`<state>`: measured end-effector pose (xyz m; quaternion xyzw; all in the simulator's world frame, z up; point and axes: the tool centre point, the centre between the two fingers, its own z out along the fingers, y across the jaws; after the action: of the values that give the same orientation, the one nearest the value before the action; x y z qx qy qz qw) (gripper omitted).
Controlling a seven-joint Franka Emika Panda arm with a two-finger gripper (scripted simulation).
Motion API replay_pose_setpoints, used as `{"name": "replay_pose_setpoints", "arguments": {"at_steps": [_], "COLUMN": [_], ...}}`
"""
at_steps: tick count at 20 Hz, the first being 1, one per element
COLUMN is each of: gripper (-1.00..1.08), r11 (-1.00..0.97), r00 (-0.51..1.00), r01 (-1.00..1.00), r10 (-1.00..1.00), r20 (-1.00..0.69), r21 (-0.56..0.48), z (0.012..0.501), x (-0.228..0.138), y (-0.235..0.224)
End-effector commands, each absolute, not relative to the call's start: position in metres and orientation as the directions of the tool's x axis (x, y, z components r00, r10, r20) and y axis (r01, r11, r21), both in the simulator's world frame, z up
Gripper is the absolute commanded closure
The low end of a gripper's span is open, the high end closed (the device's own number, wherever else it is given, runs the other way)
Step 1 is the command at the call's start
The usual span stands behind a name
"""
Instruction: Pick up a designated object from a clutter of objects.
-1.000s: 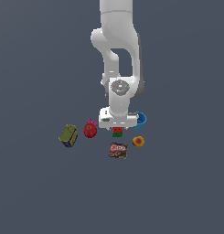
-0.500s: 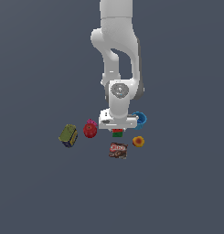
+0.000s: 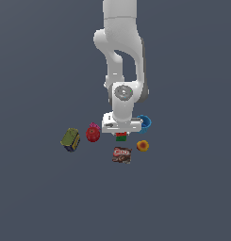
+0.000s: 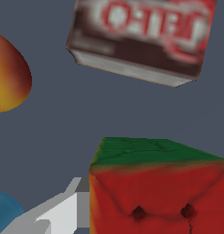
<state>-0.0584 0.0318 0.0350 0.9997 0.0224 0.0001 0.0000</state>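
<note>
Claw (image 3: 121,135) sits low over the clutter, right down on the red-green cube (image 3: 120,137), and from my exterior view only a sliver of the cube shows beneath the white hand. Through the wrist camera I see 1 pale finger (image 4: 63,210) just beside the cube's (image 4: 159,187) red face, touching or nearly so; the other finger is out of frame, so I cannot tell whether the claw is spread, closed, or clamped on the cube.

From where I watch, the arm (image 3: 122,56) hangs almost straight down from the top of the exterior view, its upper links bulging toward that view's left before the forearm drops vertically to the wrist, hand pointing at the floor.

My wrist camera shows the cube with a red face toward the lens, a green face behind it, and dark creases and 2 dark pits in the red.

Working outward, the brown packet (image 3: 122,154) lies just beyond the cube, nearer the camera in the exterior view. Its label (image 4: 145,18) carries white lettering ringed in red, too blurred for me to read. A yellow-orange round piece (image 3: 143,146) sits near the cube on the exterior view's right, and a blue cup (image 3: 145,123) peeks out behind the hand on that side. On the exterior view's left, a red fruit (image 3: 93,134) rests near the hand, and an olive-green can (image 3: 70,139) lies farther out.
</note>
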Motion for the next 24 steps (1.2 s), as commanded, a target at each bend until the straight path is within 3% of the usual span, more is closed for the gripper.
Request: {"name": "replay_pose_setpoints", "arguments": {"at_steps": [1,11,24], "gripper": [1.08,1.08,1.08], "r11": [-0.999,-0.999,-0.999], "r00": [0.999,0.999,0.999], "r01": [0.045,0.045,0.046], "r10": [0.045,0.045,0.046], "r20": [0.002,0.002,0.001], "r21": [0.000,0.000,-0.001], "z": [0.038,0.082,0.196], "x": [-0.057,-0.045,-0.013], "y": [0.032,0.030,0.026]}}
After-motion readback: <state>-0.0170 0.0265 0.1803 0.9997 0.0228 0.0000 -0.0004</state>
